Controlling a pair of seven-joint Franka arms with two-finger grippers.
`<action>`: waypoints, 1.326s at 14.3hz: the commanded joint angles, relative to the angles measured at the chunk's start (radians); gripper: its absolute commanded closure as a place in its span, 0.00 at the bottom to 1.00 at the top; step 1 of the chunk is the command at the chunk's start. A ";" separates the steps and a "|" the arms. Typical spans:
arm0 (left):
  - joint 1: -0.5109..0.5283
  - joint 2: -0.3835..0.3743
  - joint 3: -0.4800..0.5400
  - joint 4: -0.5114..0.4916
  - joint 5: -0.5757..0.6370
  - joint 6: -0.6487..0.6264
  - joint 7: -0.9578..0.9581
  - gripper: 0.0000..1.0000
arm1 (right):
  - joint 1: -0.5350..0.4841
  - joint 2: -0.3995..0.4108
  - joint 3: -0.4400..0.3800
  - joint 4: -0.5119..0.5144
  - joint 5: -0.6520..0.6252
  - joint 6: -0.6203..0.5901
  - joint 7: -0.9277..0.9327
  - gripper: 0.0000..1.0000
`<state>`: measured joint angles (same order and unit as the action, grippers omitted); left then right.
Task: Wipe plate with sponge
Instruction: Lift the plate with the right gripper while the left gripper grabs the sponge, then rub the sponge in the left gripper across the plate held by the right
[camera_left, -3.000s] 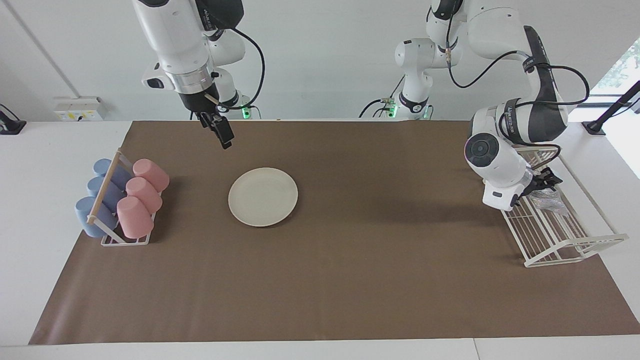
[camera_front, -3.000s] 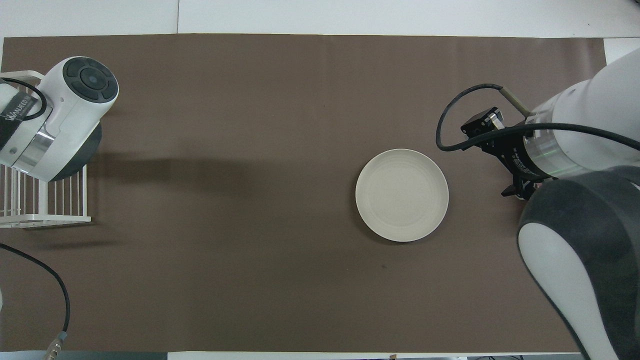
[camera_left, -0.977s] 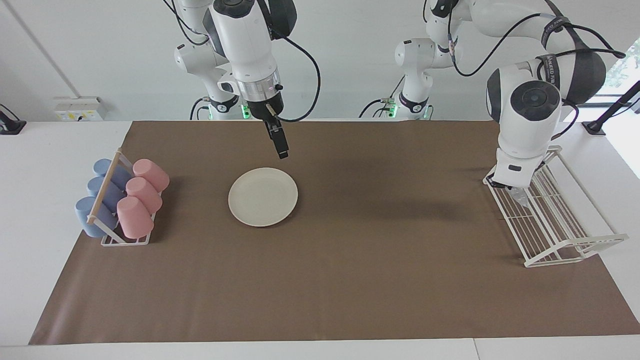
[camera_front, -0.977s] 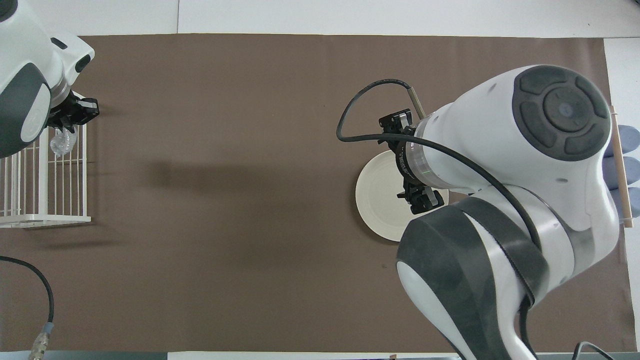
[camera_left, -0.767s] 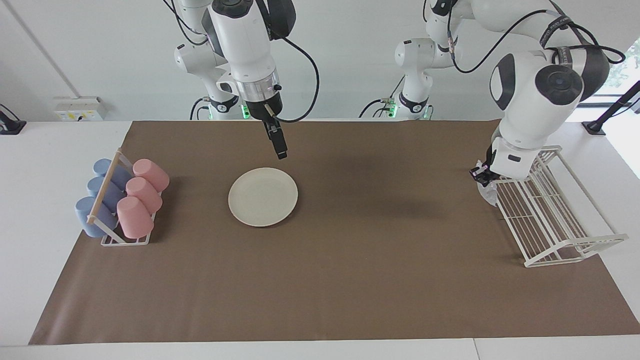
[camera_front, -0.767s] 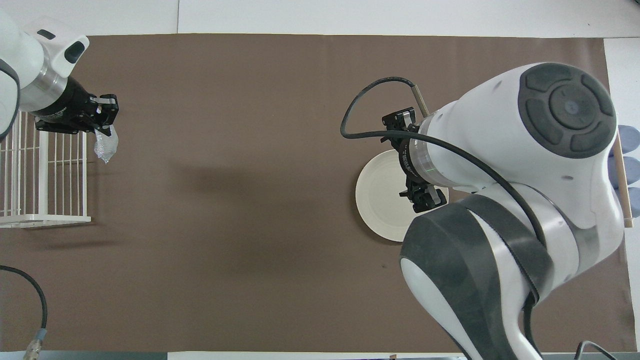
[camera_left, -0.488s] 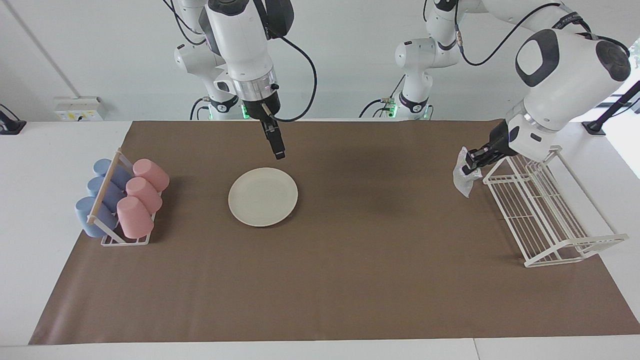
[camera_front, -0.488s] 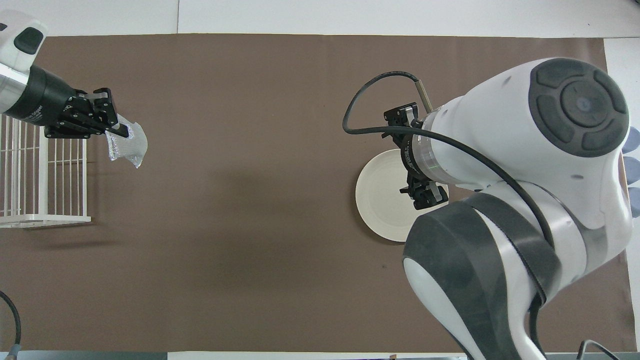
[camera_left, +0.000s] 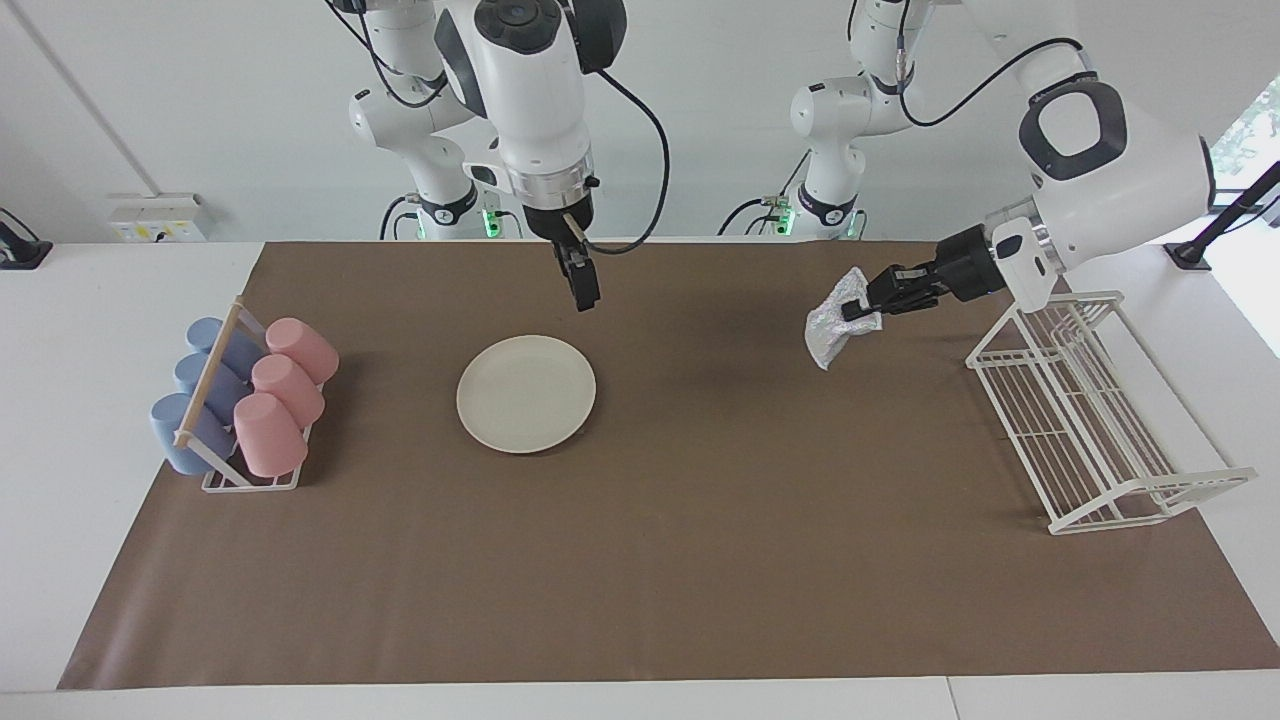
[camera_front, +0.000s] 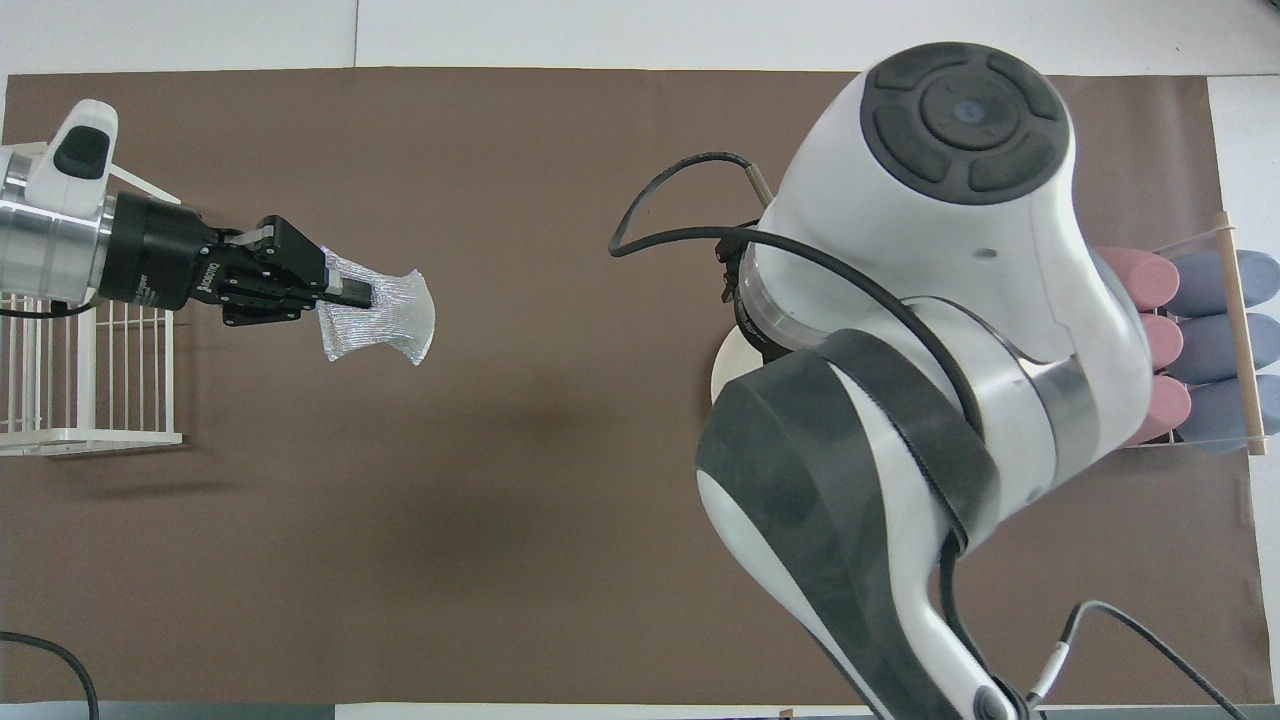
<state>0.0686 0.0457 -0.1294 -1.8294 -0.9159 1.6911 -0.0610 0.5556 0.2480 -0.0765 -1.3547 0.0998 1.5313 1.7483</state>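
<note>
The cream-white plate (camera_left: 526, 392) lies on the brown mat toward the right arm's end; in the overhead view only a sliver of it (camera_front: 722, 372) shows beside the right arm. My left gripper (camera_left: 858, 303) (camera_front: 345, 292) is up in the air over bare mat between the wire rack and the plate, shut on the silvery mesh sponge (camera_left: 830, 333) (camera_front: 382, 318), which hangs from it. My right gripper (camera_left: 582, 282) hangs above the plate's edge nearer to the left arm, empty; it is hidden in the overhead view.
A white wire rack (camera_left: 1086, 412) (camera_front: 70, 375) stands at the left arm's end. A cup holder with pink cups (camera_left: 280, 392) and blue cups (camera_left: 205, 385) stands at the right arm's end. The right arm's bulk (camera_front: 900, 330) covers much of the overhead view.
The left gripper lifted the sponge off the wire rack and carried it out over the mat toward the plate. The right gripper shifted from beside the cups to above the plate's edge.
</note>
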 joint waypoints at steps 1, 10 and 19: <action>-0.001 -0.156 0.001 -0.275 -0.225 0.107 0.136 1.00 | 0.032 0.141 0.000 0.201 -0.006 -0.083 0.091 0.00; -0.098 -0.193 -0.007 -0.496 -0.641 0.156 0.438 1.00 | 0.076 0.149 0.004 0.209 0.092 -0.027 0.209 0.00; -0.173 -0.176 -0.007 -0.496 -0.695 0.168 0.472 1.00 | 0.159 0.048 0.010 -0.026 0.092 0.168 0.206 0.00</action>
<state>-0.0880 -0.1150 -0.1460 -2.3031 -1.5841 1.8349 0.3893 0.7155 0.3642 -0.0721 -1.2723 0.1772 1.6649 1.9721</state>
